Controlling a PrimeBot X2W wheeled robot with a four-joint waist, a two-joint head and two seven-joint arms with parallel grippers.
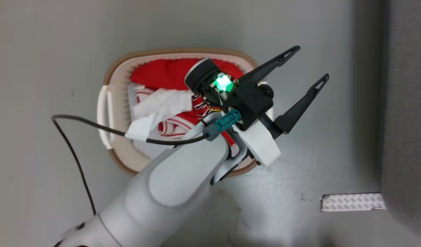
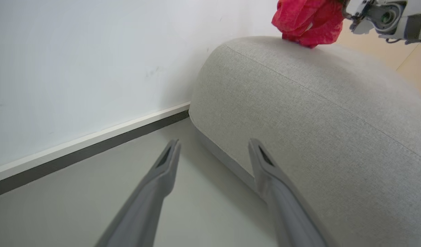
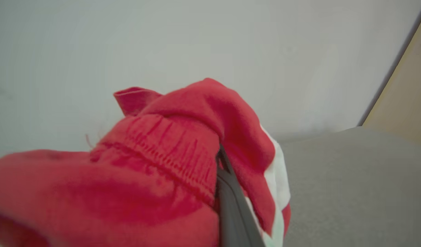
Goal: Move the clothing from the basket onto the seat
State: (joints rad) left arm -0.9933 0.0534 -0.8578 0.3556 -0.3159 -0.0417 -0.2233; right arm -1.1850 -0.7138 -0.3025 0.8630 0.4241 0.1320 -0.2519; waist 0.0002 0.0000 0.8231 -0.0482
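Hanging a red garment (image 3: 155, 164) over the sofa (image 2: 299, 120), the right gripper (image 3: 227, 192) is clenched on it, with cloth bunched over one dark finger. In the left wrist view the bundle's lowest fold touches the sofa's rounded top, near where it curves down toward the floor (image 2: 94, 212). The main risk, I judge, is letting go at this spot: the cloth could slide off the curve onto the floor. A fold draped on the finger could also cling as the jaws part and be dragged away. The left gripper (image 1: 310, 63) is spread wide and empty, its arm crossing the basket (image 1: 109, 103), where more clothing (image 1: 166, 73) lies; its cable (image 1: 94, 127) could snag cloth on a reach.
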